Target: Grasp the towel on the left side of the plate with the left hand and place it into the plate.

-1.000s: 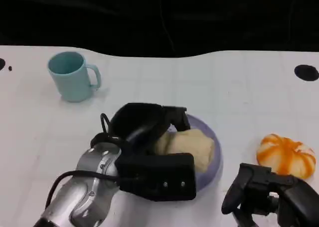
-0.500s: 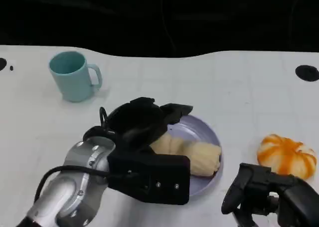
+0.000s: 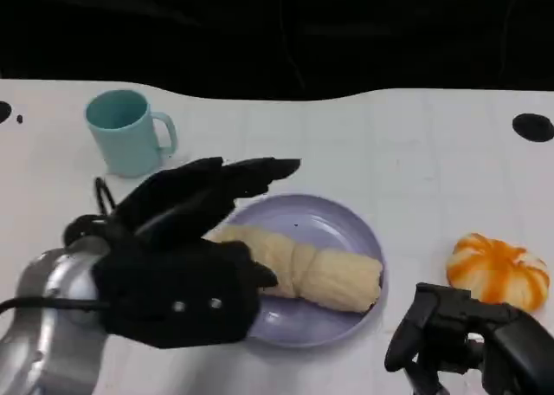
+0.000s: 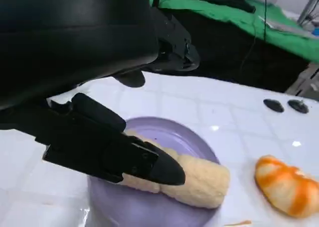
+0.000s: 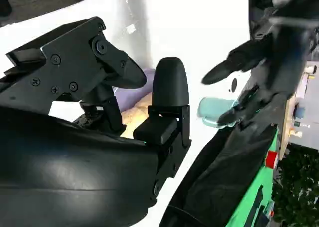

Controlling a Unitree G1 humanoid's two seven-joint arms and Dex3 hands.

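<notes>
A rolled cream towel [image 3: 312, 270] lies across the lavender plate [image 3: 346, 226], free of any grip. In the left wrist view the towel [image 4: 199, 179] rests on the plate [image 4: 172, 135] just beyond my fingers [image 4: 119, 152]. My left hand [image 3: 186, 239] hovers over the plate's left edge, raised, its fingers spread and holding nothing. My right hand [image 3: 459, 339] sits at the lower right near the table's front edge, fingers apart, holding nothing. The right wrist view has my right hand [image 5: 144, 102] with a strip of plate [image 5: 137, 90] and towel [image 5: 137, 115] behind it.
A teal mug [image 3: 130, 132] stands at the back left. An orange-and-white pumpkin-shaped object [image 3: 498, 270] lies right of the plate, seen also in the left wrist view [image 4: 286, 184]. Black discs [image 3: 531, 126] mark the table's far right; its back edge meets darkness.
My left hand has let go of the towel, opened its fingers and drawn back to the left and up. The towel now lies uncovered in the plate. The right hand has not moved.
</notes>
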